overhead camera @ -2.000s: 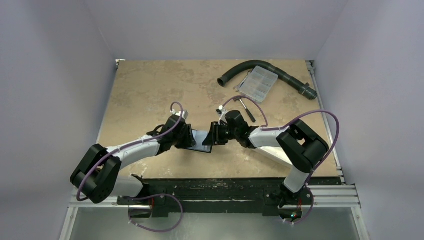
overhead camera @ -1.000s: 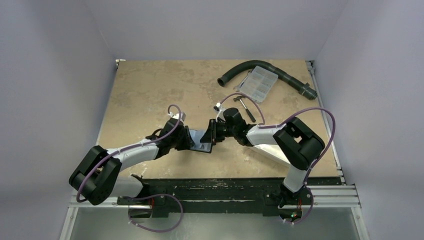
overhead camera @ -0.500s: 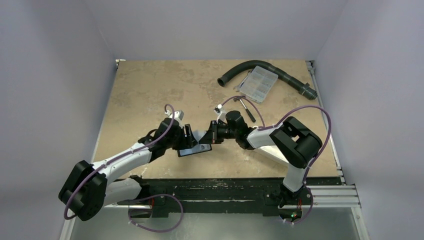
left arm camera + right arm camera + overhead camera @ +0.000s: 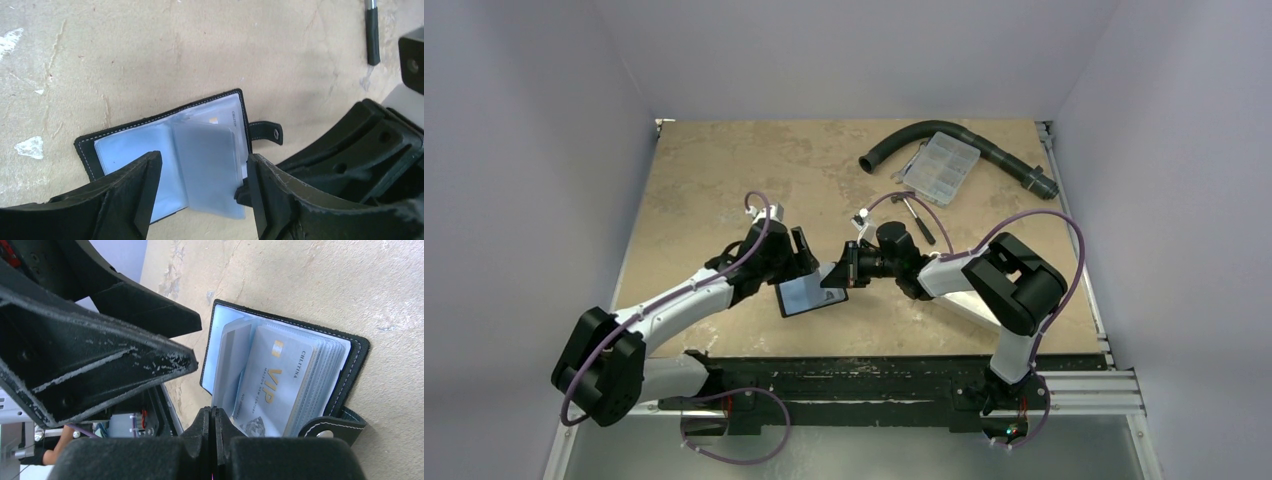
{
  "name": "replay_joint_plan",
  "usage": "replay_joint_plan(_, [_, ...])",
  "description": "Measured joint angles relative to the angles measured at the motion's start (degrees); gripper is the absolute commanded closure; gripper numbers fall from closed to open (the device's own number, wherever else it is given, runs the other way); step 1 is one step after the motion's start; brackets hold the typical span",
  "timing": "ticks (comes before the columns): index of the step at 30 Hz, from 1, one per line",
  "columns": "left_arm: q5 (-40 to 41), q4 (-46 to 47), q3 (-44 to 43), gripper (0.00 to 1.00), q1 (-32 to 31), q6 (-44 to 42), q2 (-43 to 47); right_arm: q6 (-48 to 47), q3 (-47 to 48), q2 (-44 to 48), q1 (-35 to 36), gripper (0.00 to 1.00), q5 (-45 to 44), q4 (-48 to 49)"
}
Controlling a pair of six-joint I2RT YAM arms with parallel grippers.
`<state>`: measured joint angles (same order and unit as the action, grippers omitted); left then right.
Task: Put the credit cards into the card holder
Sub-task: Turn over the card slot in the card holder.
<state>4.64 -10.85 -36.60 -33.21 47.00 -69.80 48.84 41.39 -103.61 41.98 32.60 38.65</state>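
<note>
From above we are seeing only the card holder [image 4: 802, 297] lying open on the desk [image 4: 714, 180]; the right wrist view is showing a VIP card [image 4: 272, 385] tucked inside it. The left fingers [image 4: 132, 195] are hanging wide apart and empty just over the holder. The right fingers [image 4: 195, 440] are pressing shut, pinching the edge of a clear sleeve [image 4: 207, 170] on its strap side.

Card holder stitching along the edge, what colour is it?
White, on the black card holder; clearest in the right wrist view.
</note>
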Motion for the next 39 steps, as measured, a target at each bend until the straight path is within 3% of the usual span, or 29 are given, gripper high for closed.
replay_joint_plan(5, [0.83, -0.35, -0.7, 0.4, 0.42, 2.05, -2.05, -0.02, -0.24, 0.0, 0.0, 1.0, 0.0, 0.02])
replay_joint_plan(13, [0.39, 0.52, -0.68, 0.37, 0.46, 2.51, -2.67, -0.02, -0.31, 0.0, 0.0, 1.0, 0.07, 0.02])
replay_joint_plan(25, [0.28, 2.03, 1.16, 0.42, 0.46, 2.49, -3.67, -0.02, -0.31, 0.0, 0.0, 1.0, 0.11, 0.02])
replay_joint_plan(29, [0.59, 2.47, 2.01, 0.42, 0.46, 2.47, -4.5, -0.02, -0.31, 0.0, 0.0, 0.89, 0.13, 0.0])
replay_joint_plan(39, [1.66, 2.67, 5.16, 0.42, 0.74, 2.47, -3.93, -0.04, -0.31, 0.0, 0.0, 0.79, 0.35, 0.92])
